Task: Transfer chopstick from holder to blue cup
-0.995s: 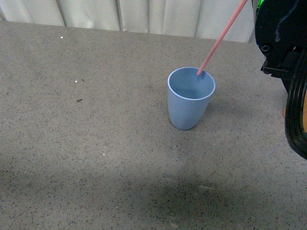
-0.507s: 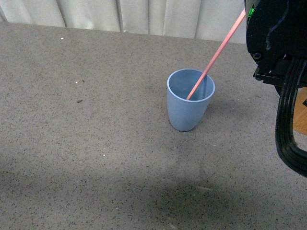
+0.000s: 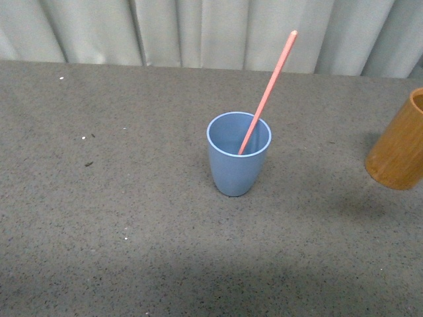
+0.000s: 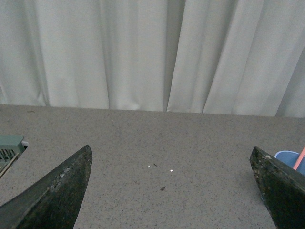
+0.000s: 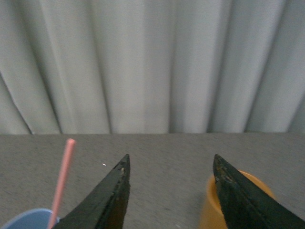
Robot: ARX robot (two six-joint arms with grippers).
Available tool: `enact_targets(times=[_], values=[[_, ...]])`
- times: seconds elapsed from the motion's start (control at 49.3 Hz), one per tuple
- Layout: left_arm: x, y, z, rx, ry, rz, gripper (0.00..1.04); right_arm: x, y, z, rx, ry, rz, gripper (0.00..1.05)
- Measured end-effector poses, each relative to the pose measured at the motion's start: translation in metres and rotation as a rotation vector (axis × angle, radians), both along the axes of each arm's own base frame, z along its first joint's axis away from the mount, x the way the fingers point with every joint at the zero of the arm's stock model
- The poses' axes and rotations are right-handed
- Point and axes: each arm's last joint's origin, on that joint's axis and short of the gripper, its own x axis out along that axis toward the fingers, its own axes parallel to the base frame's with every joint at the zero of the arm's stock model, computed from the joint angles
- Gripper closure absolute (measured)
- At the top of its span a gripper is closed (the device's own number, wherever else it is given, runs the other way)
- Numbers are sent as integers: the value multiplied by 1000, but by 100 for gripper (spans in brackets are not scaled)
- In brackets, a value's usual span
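Note:
The blue cup (image 3: 238, 154) stands upright near the middle of the grey table. The pink-red chopstick (image 3: 268, 92) rests inside it, leaning up and to the right past the rim. The tan-orange holder (image 3: 399, 142) stands at the right edge of the front view. Neither arm shows in the front view. My left gripper (image 4: 171, 160) is open over bare table, with the blue cup (image 4: 286, 158) and the chopstick (image 4: 299, 159) just past one finger. My right gripper (image 5: 171, 164) is open and empty, with the holder (image 5: 212, 206) beside one finger and the chopstick (image 5: 62, 182) and the blue cup (image 5: 28, 219) off to the other side.
Pale curtains (image 3: 198, 33) hang along the table's far edge. Small specks (image 3: 86, 162) lie on the table to the left. A grey-green object (image 4: 9, 148) shows at the edge of the left wrist view.
The right arm has left the front view and let go of the chopstick, which now stands free in the cup. The view has shifted, bringing the holder into sight.

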Motion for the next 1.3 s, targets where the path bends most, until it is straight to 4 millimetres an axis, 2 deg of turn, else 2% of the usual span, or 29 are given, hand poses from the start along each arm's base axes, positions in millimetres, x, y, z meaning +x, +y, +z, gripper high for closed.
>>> enact_targets(times=[0.081, 0.162, 0.223, 0.244, 0.304, 0.406, 0.771, 0.812, 0.913, 0.954, 1.015, 1.137, 1.299], values=[[0, 0, 0, 0, 0, 0, 7, -31, -32, -8, -19, 44, -11, 72], [0, 0, 0, 0, 0, -1, 7, -58, -55, -13, -27, 79, 4, 90], [0, 0, 0, 0, 0, 0, 7, -72, -68, -8, -18, 74, 21, 103], [0, 0, 0, 0, 0, 0, 7, -76, -71, -6, -19, 64, 20, 104], [0, 0, 0, 0, 0, 1, 7, -95, -79, -2, -13, 50, -13, 104], [0, 0, 0, 0, 0, 1, 7, -109, -80, 0, -13, 7, -11, 104], [0, 0, 0, 0, 0, 0, 7, -112, -80, 3, -12, -17, -13, 104], [0, 0, 0, 0, 0, 0, 7, -111, -80, 10, -13, 21, -13, 104], [0, 0, 0, 0, 0, -1, 7, -111, -80, 46, -14, -3, -14, 87], [0, 0, 0, 0, 0, 0, 7, -112, -80, 51, -14, -19, -14, 78], [0, 0, 0, 0, -1, 0, 7, -113, -80, 52, -14, -22, -13, 64], [0, 0, 0, 0, -1, 0, 7, -113, -80, 52, -14, -21, -13, 46], [0, 0, 0, 0, -1, 0, 7, -112, -80, 52, -14, -19, -13, 10]])
